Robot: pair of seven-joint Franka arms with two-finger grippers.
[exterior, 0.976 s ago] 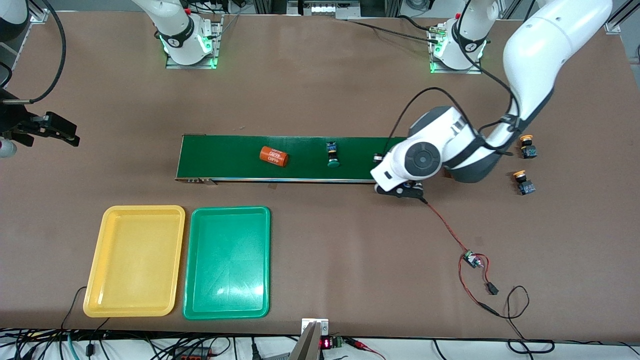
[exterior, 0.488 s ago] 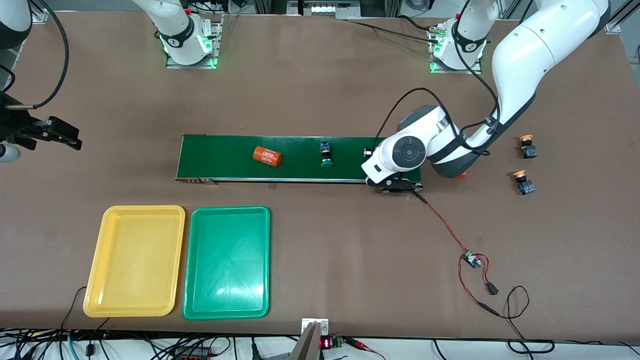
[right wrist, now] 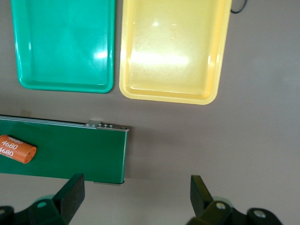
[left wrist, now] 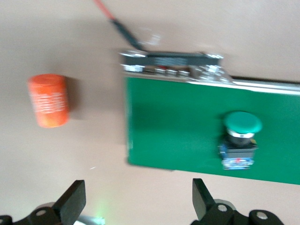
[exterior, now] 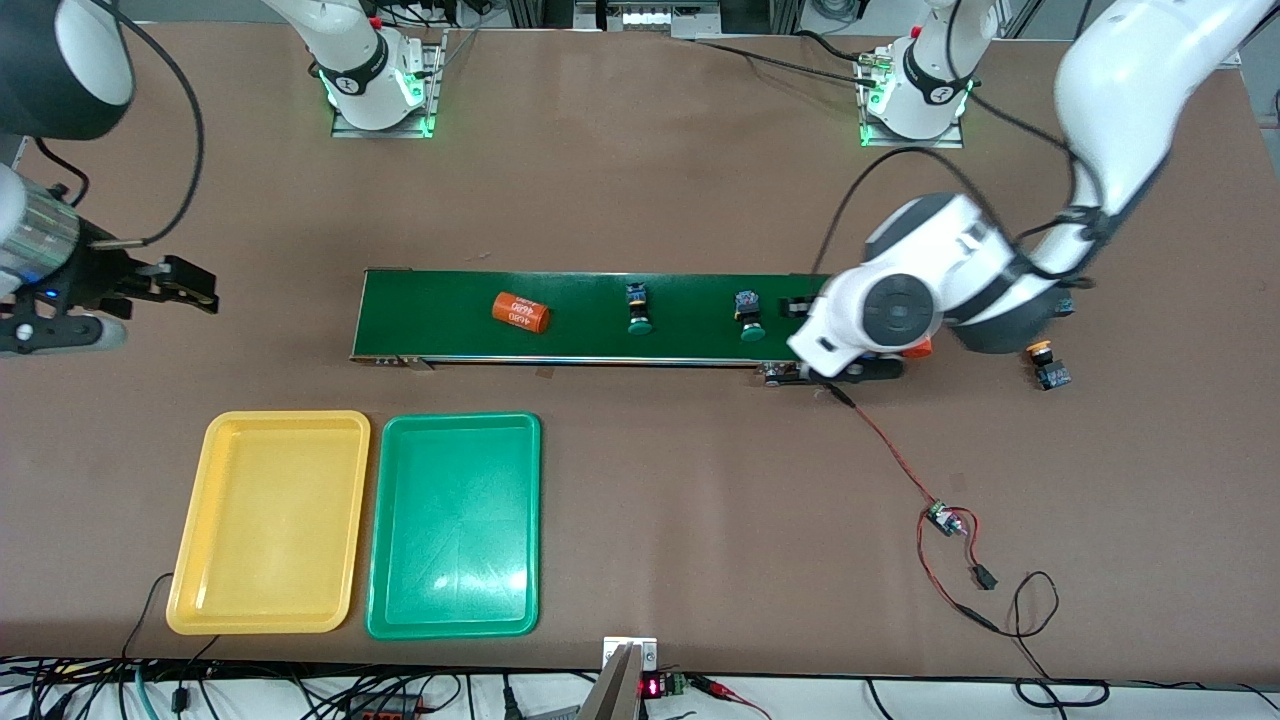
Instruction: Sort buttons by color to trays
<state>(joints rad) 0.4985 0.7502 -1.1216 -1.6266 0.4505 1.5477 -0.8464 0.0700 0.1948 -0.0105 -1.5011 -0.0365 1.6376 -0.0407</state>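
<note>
Two green-capped buttons (exterior: 637, 308) (exterior: 748, 316) lie on the dark-green belt (exterior: 450, 310); the left wrist view shows one green button (left wrist: 241, 136) there. A yellow-capped button (exterior: 1045, 365) sits on the table at the left arm's end. My left gripper (left wrist: 138, 206) hangs open and empty over the table just off the belt's end, its hand (exterior: 885, 315) covering that end. The right gripper (exterior: 185, 285) (right wrist: 136, 197) is open and empty above the table near the belt's other end. The yellow tray (exterior: 268, 522) and the green tray (exterior: 455, 525) lie side by side, both bare.
An orange cylinder (exterior: 521, 312) with white print lies on the belt. A second orange cylinder (left wrist: 48, 101) rests on the table beside the belt's end under the left hand. A red wire with a small board (exterior: 940, 518) trails from the belt toward the camera.
The left gripper opened, leaving a green button on the belt, and drew back toward its own end. The belt's cylinder and other button shifted toward the right arm's end. The right gripper moved closer to the belt.
</note>
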